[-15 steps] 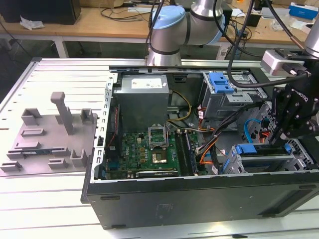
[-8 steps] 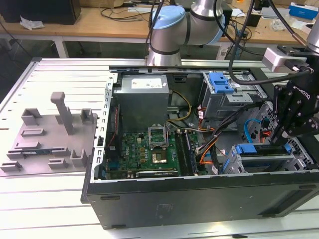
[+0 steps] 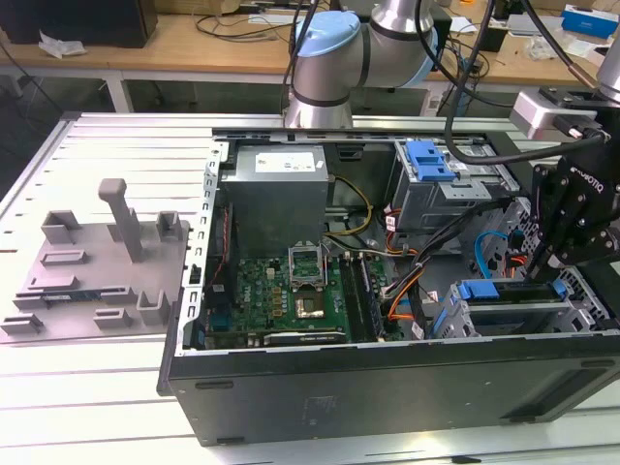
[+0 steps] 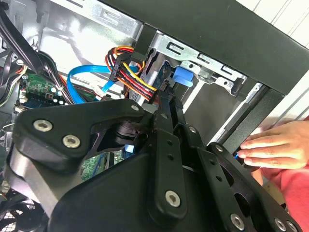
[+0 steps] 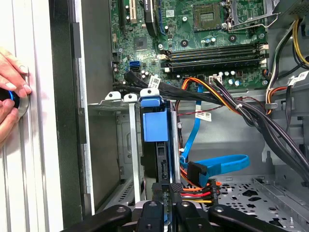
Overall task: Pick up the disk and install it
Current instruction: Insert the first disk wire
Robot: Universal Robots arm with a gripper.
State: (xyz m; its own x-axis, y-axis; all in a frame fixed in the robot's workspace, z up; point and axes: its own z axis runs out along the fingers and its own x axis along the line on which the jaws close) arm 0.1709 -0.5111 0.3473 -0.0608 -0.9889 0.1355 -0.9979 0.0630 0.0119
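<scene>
The disk (image 5: 155,128) stands on edge in its blue caddy inside the silver drive bay (image 5: 123,145) at the front corner of the open computer case. In the exterior view the disk (image 3: 499,290) shows as a blue-topped bar in the case, towards that view's right. My black gripper (image 5: 168,186) comes in from the disk's cable end, its fingers close together on the thin edge. In the second wrist view the gripper (image 4: 165,99) reaches toward the caddy's blue tab (image 4: 182,77). In the exterior view the gripper (image 3: 547,271) hangs just above the disk's end.
A person's hand (image 5: 10,82) rests outside the case wall, also seen as fingers (image 4: 270,145). A blue data cable (image 5: 217,164) and coloured power wires (image 5: 198,191) lie beside the bay. A blue latch (image 3: 428,160) tops the rear drive cage. A grey fixture (image 3: 97,262) sits at the exterior view's left.
</scene>
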